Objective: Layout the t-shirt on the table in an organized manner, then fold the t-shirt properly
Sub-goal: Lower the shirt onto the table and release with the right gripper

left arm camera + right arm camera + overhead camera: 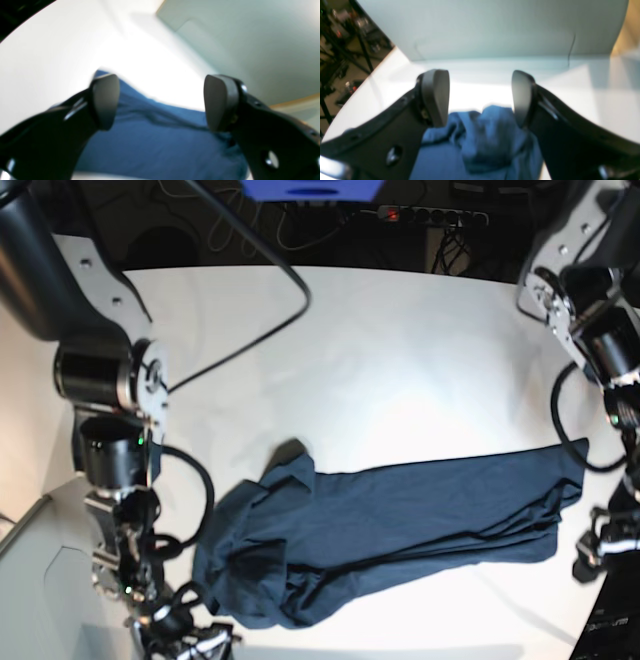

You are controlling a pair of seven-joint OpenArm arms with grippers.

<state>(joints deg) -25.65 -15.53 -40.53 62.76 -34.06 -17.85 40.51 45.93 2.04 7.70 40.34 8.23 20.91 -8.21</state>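
Both wrist views — soft with blur throughout; cloth texture unreadable.
Left gripper (161,102): finger bases cut off by the bottom and side edges of its wrist view.
Right gripper (480,97): likewise cropped at the bottom corners.
T-shirt (400,520): neckline and label not discernible; bunched end near the right arm hides its own folds.
Base view — both grippers at the frame's margins, largely cropped, jaws too small to read there.
Table (400,360): near edge runs out of frame.
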